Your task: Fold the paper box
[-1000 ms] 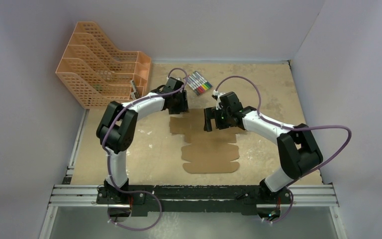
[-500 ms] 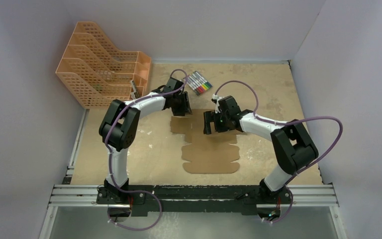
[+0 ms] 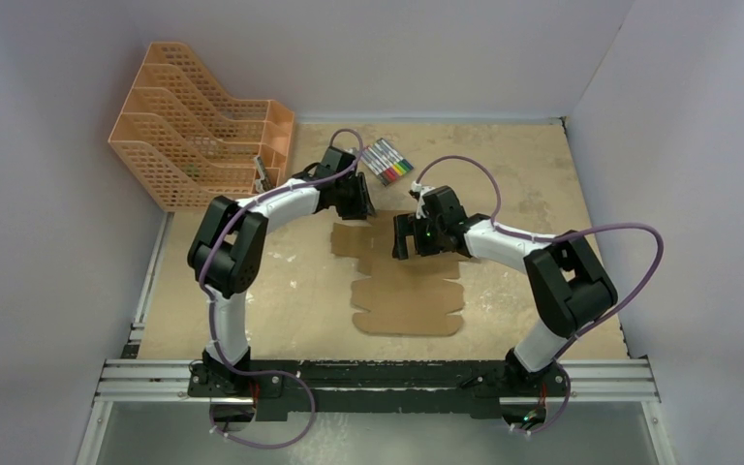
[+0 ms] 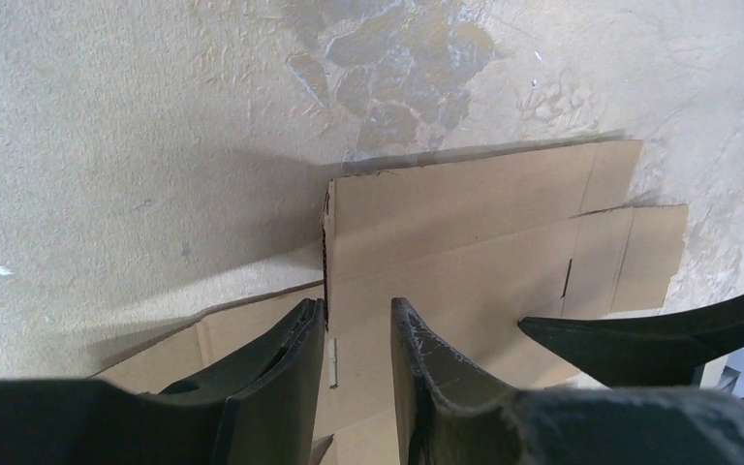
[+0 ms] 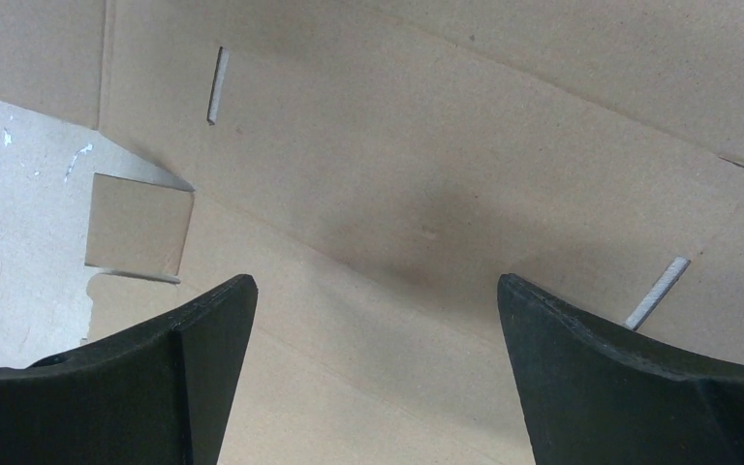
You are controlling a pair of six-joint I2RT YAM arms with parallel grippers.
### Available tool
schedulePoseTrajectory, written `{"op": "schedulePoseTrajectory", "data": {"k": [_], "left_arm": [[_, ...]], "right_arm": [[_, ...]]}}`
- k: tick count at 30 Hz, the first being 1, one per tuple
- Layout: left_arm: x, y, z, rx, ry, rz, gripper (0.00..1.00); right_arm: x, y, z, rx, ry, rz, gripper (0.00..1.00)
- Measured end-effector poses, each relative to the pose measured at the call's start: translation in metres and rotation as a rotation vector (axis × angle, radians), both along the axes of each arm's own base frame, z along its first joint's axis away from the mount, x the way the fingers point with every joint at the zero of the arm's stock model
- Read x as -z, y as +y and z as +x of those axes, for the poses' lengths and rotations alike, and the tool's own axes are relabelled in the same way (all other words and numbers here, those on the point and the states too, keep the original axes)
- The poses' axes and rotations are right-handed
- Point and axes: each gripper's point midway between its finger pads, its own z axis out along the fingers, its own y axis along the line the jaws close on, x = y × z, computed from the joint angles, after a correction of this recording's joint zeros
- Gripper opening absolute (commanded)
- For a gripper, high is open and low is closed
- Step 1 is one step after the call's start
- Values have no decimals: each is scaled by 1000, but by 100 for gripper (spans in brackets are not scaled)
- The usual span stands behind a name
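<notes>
The paper box (image 3: 407, 305) is a flat brown die-cut cardboard sheet lying mid-table, with slots and tabs. My left gripper (image 3: 358, 205) is at its far left corner. In the left wrist view, the left gripper (image 4: 354, 305) has its jaws a narrow gap apart, with a raised edge of the paper box (image 4: 465, 223) running down beside the left finger (image 4: 286, 368). My right gripper (image 3: 402, 237) hovers over the sheet's far part. In the right wrist view, the right gripper (image 5: 373, 281) is wide open above the paper box (image 5: 397, 174), holding nothing.
An orange mesh file rack (image 3: 199, 136) stands at the far left. A bunch of coloured markers (image 3: 387, 160) lies just beyond the left gripper. Grey walls close in the table on the left, back and right.
The left gripper has shifted slightly to the right. The right gripper has edged left over the sheet, and the sheet has slid a little to the left.
</notes>
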Motion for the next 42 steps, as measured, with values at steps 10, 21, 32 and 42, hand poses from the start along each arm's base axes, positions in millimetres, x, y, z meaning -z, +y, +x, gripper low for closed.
{"op": "schedulePoseTrajectory", "data": {"k": [10,21,32,42], "left_arm": [[3,-1,-1,10,-12,7,15],[12,16,1,92,-73,131,0],[-26,16,8,193,-233,147,0],[-60,6,6,256,-359,78,0]], "right_arm": [[-2,4,3,-2,5,5,97],[-59,3,40,-93,-90,-27,97],[-101,-14,108,-263,-170,-5,94],[-66,-2,110,-450,-85,19,87]]}}
